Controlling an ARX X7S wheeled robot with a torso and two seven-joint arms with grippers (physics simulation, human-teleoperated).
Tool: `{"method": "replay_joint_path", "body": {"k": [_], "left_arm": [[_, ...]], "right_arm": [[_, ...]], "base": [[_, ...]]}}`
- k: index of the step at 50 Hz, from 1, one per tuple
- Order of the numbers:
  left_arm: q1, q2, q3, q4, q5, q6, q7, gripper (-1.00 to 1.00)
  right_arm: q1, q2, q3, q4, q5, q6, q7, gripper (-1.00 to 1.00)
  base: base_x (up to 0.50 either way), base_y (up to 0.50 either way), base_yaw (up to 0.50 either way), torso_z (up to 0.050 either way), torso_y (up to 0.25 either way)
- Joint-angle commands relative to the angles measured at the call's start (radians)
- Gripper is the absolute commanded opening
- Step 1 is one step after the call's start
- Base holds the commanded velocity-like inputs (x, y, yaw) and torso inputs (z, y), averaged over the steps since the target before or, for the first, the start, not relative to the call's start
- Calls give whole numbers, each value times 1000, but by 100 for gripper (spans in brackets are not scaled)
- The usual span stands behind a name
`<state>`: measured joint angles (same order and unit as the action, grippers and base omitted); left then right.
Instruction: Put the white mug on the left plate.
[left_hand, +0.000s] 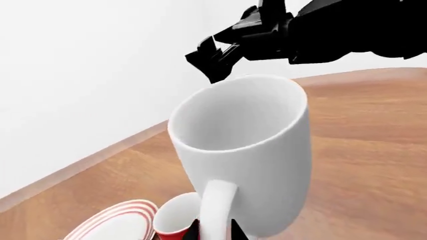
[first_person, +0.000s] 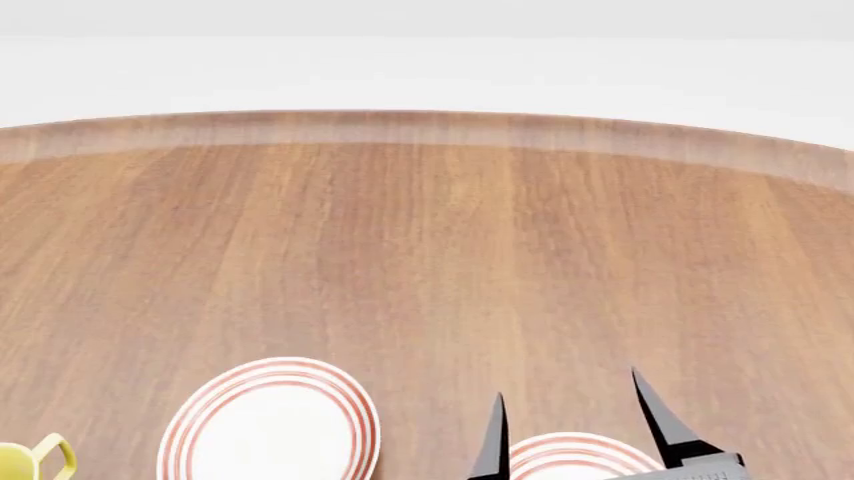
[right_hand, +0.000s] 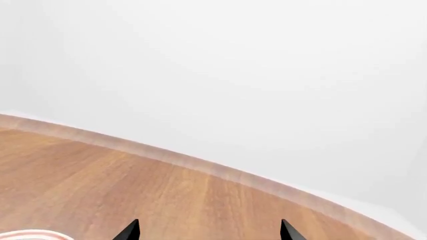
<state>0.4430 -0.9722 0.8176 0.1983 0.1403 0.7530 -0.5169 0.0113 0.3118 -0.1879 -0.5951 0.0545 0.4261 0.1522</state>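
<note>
In the left wrist view my left gripper (left_hand: 215, 229) is shut on the loop handle of the white mug (left_hand: 243, 145). The mug is tall, plain and glossy, held upright above the table with its mouth open and empty. A red-ringed plate (left_hand: 110, 225) lies below it; I cannot tell which plate it is. In the head view the left plate (first_person: 271, 425) lies at the near left, bare. The mug and left gripper are out of the head view. My right gripper (first_person: 567, 390) is open and empty over the second plate (first_person: 577, 460); it also shows in the right wrist view (right_hand: 209, 229).
A red mug (left_hand: 175, 220) stands beside the plate under the white mug. A yellow-handled mug (first_person: 34, 460) is at the head view's near left corner. The right arm (left_hand: 320, 30) hangs beyond the white mug. The wooden table (first_person: 427, 250) stretches far back to a white wall.
</note>
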Motion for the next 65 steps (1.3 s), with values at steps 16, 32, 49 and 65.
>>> {"method": "replay_joint_path", "body": {"k": [16, 32, 49, 65], "left_arm": [[18, -62, -65, 53, -96, 98, -126, -100], [-93, -34, -71, 31, -325, 103, -99, -100], [-247, 8, -86, 86, -511, -44, -92, -100], [-378, 22, -95, 100, -577, -187, -60, -100]], "right_arm": [[1, 8, 2, -3, 12, 1, 10, 100], [-7, 10, 4, 16, 21, -21, 14, 100], [-11, 15, 7, 36, 30, -42, 19, 100], [-25, 19, 15, 51, 43, -69, 23, 100]], "base": [[0, 0, 0, 0, 0], [0, 0, 0, 0, 1], [0, 0, 0, 0, 0], [0, 0, 0, 0, 0]]}}
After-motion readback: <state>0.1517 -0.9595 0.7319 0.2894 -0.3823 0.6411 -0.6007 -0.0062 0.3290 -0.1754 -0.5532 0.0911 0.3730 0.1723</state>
